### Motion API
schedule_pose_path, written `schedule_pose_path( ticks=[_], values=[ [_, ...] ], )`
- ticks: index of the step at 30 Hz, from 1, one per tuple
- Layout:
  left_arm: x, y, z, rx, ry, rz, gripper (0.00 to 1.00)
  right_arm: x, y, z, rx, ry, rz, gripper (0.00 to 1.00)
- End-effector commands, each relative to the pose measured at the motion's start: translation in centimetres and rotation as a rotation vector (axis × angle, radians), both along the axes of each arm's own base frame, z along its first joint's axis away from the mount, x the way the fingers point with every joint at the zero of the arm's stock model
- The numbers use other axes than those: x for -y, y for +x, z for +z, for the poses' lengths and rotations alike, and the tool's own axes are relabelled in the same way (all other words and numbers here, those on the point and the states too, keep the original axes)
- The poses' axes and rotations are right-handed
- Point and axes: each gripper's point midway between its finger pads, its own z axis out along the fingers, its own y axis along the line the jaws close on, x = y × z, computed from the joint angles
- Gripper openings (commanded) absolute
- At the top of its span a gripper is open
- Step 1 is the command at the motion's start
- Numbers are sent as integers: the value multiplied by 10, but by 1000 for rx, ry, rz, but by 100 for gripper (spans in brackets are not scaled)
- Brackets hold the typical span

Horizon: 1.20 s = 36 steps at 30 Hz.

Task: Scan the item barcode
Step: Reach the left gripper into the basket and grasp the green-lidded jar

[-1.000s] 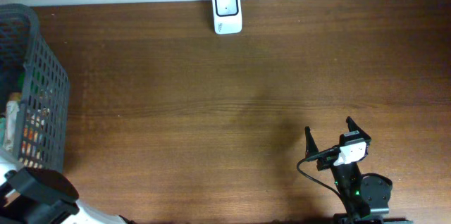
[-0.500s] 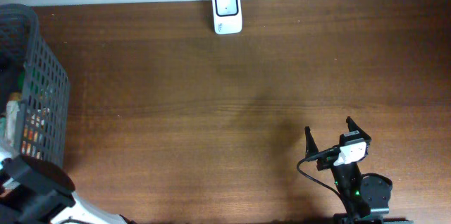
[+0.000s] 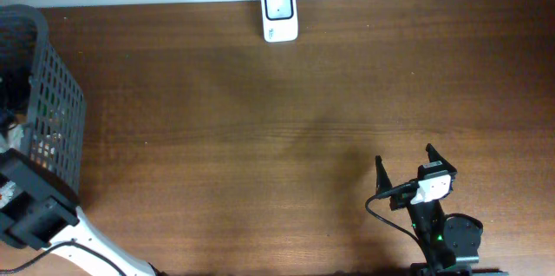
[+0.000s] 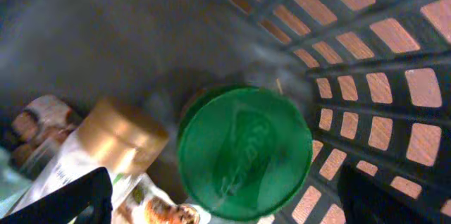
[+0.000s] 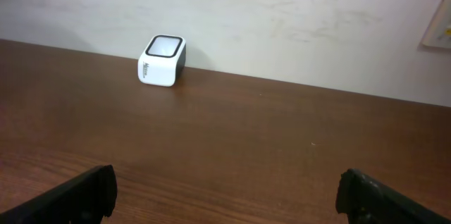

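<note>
Left gripper [image 4: 232, 197] hangs wide open inside the basket [image 4: 366, 90] just above the green-lidded item [image 4: 243, 150], likely lining up a pick, while the right gripper [image 3: 405, 156] rests open, holding nothing, facing the scanner [image 3: 279, 13].

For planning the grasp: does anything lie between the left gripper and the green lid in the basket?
Nothing visible. The green lid lies uncovered ahead of the open left gripper; the gold cap sits beside it.
</note>
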Motion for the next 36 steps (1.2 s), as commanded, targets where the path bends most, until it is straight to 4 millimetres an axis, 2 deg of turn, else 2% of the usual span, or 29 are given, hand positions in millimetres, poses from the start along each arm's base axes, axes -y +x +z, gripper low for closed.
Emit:
schedule_pose_path(
  ticks=[1,5,14,16,18,23,25,27,29,33,36],
  values=[
    [4,10,-14,13,-15,-74,100,0,0,-3,-4,7,-1,98],
    [3,12,-34,-13,-27,-96,100,0,0,-3,-4,7,-1,98],
    [2,13,-53,-36,-35,-96,95,0,0,-3,-4,7,-1,98],
    [3,13,-60,-47,-46,-96,91,0,0,-3,-4,7,-1,98],
    [3,12,-62,-52,-51,-96,78,0,0,-3,-4,7,-1,98],
    [3,12,-60,-50,-49,-96,64,0,0,-3,-4,7,-1,98],
    [3,12,-57,-48,-48,-95,62,0,0,-3,-4,7,-1,98],
    [3,12,-49,-36,-37,-96,59,0,0,-3,-4,7,-1,98],
    [1,14,-30,-6,-10,-96,59,0,0,-3,-4,7,-1,98],
    [-1,18,38,95,56,-58,60,0,0,-3,-4,7,-1,98],
    [3,12,85,158,104,-46,59,0,0,-3,-4,7,-1,98]
  ],
)
